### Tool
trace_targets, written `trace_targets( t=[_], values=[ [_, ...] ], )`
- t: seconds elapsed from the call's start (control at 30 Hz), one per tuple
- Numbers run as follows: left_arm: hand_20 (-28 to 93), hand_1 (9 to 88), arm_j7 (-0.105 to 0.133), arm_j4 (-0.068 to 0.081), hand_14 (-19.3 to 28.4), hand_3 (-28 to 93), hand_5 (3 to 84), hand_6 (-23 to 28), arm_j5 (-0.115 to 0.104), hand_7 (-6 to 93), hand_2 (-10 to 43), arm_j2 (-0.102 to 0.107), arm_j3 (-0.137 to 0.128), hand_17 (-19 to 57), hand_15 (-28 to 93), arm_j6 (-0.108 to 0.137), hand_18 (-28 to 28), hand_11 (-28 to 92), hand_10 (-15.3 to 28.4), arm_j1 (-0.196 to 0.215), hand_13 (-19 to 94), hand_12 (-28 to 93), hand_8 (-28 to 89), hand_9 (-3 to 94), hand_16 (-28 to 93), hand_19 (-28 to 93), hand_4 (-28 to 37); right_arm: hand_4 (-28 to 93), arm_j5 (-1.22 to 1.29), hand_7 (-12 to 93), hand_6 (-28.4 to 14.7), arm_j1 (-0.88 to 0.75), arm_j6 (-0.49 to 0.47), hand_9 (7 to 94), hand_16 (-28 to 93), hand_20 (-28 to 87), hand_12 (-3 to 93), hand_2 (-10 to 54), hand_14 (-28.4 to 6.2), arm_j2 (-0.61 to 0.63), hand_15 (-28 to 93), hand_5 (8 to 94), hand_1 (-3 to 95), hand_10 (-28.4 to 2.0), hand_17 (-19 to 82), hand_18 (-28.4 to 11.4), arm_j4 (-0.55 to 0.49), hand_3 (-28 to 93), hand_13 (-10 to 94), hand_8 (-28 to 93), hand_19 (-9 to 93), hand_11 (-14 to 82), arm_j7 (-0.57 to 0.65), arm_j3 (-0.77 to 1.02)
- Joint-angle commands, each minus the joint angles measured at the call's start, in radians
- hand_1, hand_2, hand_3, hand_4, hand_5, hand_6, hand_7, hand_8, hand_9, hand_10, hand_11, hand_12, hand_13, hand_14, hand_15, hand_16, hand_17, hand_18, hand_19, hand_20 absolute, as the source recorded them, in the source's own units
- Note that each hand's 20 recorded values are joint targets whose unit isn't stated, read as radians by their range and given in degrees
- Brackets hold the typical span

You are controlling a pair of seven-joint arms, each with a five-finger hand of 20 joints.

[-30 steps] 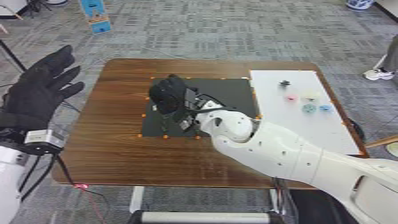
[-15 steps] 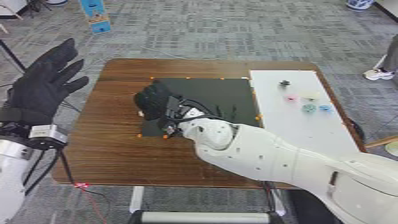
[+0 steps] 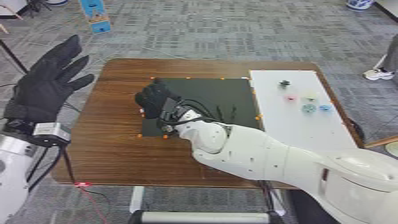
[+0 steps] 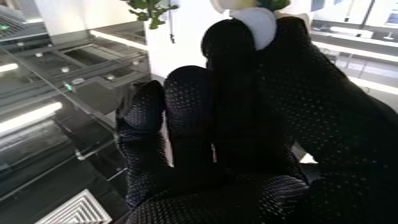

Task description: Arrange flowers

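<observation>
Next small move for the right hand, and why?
Probably ease the right hand toward the mat, keeping the pinch: thumb and finger hold a white piece, and the hand is over the mat's left side. Releasing without support might drop it.

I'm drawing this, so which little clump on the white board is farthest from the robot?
The small dark clump; the four pale coloured clumps all sit nearer.
</observation>
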Motion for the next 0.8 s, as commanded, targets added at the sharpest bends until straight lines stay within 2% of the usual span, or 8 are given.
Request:
trace_targets(
  t=[0.03,0.23,0.33,0.63,0.8],
  values=[
    [8,22.4,-0.003,0.005,2.9,62,18.8,-3.9,0.003,15.0,-9.5,0.003,0.006,-7.7,3,-0.013,16.6,4,0.8,-0.012,18,23,-10,18.1,10,35,-28.3,-28,-0.026,41,3.3,0.003,-0.008,73.2,47,56,60.0,-9.5,-8.5,-0.016,73,69.4,47.9,-6.5,28,-17.9,-0.01,80,57,11,81,31.4,0.019,0.011],
    [8,22.6,-0.004,0.006,3.1,62,18.9,-3.7,0.001,15.0,-9.5,0.003,0.008,-7.7,3,-0.013,16.7,3,1.2,-0.013,18,24,-9,18.2,10,35,-28.3,-28,-0.037,41,3.1,-0.006,-0.057,69.0,41,57,58.3,-9.5,-9.2,-0.012,76,64.6,44.0,-6.7,27,-17.8,-0.025,79,55,8,80,32.4,0.037,0.03],
    [8,22.7,-0.005,0.011,3.2,62,19.1,-3.5,0.002,15.1,-9.5,0.008,0.016,-7.7,3,-0.014,16.7,4,1.4,-0.025,18,24,-9,18.2,10,35,-28.3,-28,-0.045,42,3.0,-0.001,-0.077,68.3,40,56,57.5,-9.5,-9.2,-0.008,76,63.8,44.8,-6.8,27,-17.8,-0.026,78,55,8,80,33.4,0.056,0.026],
    [8,23.1,-0.003,0.003,6.2,63,20.9,-1.3,0.003,15.9,-9.5,0.002,0.004,-9.9,4,-0.01,17.9,7,4.3,-0.007,18,23,-10,18.1,10,36,-28.3,-28,-0.074,46,2.9,-0.004,-0.105,65.2,39,56,55.0,-9.5,-9.0,-0.007,77,60.8,46.0,-7.0,26,-17.4,-0.015,76,54,4,79,36.7,0.082,0.036],
    [8,23.5,0.001,0.0,7.3,63,21.3,-0.7,0.002,16.0,-9.5,-0.002,-0.004,-10.5,6,-0.012,18.2,8,5.2,0.003,17,22,-10,18.0,9,37,-28.3,-28,-0.081,47,3.0,-0.004,-0.125,64.8,38,56,54.7,-9.5,-8.9,0.005,77,60.0,46.3,-6.9,26,-17.2,-0.043,76,54,4,79,37.3,0.094,0.039]
  ],
)
